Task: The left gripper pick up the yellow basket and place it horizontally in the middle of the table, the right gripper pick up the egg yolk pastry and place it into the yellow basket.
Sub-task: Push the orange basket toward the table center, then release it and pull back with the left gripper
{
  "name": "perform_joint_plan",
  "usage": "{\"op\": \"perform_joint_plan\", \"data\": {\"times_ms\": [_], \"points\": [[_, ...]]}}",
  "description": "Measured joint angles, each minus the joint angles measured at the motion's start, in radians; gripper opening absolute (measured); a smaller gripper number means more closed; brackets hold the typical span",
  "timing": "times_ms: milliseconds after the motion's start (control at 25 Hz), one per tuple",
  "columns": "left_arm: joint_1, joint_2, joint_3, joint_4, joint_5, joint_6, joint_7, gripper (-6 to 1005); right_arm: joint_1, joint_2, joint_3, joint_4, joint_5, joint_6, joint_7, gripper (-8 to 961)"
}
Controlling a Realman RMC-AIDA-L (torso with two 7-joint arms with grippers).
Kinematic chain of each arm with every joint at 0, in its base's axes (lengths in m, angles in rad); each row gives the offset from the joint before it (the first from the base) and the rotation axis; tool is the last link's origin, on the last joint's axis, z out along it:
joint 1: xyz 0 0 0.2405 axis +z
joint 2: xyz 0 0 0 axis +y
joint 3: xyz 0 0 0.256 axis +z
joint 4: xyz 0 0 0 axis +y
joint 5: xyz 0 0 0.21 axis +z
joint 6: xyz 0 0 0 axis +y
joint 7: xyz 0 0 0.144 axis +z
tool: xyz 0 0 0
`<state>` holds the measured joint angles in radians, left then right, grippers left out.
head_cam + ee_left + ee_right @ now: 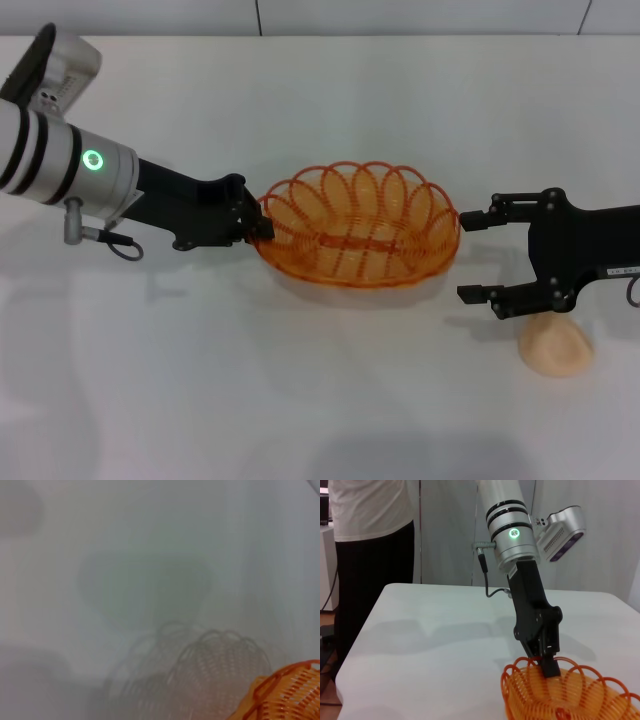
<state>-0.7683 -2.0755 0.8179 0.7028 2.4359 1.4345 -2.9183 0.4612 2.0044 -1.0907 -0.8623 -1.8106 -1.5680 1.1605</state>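
Note:
The yellow basket (358,226) sits lengthwise across the middle of the white table (300,400). My left gripper (262,222) is shut on the basket's left rim; the right wrist view shows its fingers (546,661) pinching the looped rim of the basket (570,692). A corner of the basket shows in the left wrist view (285,692), lifted a little, its shadow below. My right gripper (478,258) is open and empty, just right of the basket. The egg yolk pastry (556,346) lies on the table just in front of the right gripper.
A person in a white top and black trousers (372,555) stands beyond the table's far end in the right wrist view. A grey wall (320,15) runs along the table's far edge.

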Motion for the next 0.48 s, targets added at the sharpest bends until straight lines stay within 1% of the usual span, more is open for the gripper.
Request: {"op": "perform_joint_plan", "data": {"times_ms": [440, 480], "points": [[0.007, 0.007, 0.005, 0.010, 0.009, 0.016, -0.018, 118, -0.001, 0.003, 0.000, -0.001, 0.005, 0.000, -0.013, 767], [0.009, 0.009, 0.004, 0.011, 0.009, 0.018, -0.018, 167, 0.000, 0.003, 0.000, -0.001, 0.005, 0.000, -0.013, 767]]}}
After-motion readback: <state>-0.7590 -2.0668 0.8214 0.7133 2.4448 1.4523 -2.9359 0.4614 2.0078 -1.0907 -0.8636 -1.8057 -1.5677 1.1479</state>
